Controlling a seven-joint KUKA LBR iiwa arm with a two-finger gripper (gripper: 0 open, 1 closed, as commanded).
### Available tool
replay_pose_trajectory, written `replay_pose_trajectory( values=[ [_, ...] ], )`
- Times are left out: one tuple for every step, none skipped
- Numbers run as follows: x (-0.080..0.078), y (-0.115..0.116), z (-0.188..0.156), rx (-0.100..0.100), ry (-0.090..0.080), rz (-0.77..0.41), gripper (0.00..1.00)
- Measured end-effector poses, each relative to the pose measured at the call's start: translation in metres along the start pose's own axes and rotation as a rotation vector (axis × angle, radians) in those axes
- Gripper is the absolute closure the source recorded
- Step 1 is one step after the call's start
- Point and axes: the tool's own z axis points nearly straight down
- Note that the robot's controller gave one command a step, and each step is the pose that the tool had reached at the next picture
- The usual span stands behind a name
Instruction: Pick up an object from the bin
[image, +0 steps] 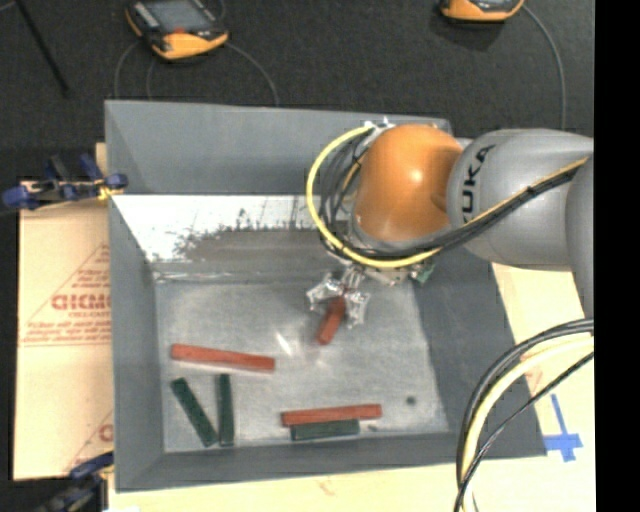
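Camera view, gripper (338, 303) pointing down, clasping red block (328, 326)

Short stick (328, 326) lies central in the bin (135, 350), three bars (222, 358) front-left, bar pair (331, 414) before it

Arm (520, 200) in from right, wrist angled down; gripper (338, 300) clamps red stick (328, 328).
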Motion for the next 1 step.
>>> replay_pose_trajectory(
  values=[
    [-0.0006,-0.0017,-0.0098,0.005,-0.002,0.001,1.00]
  ],
)
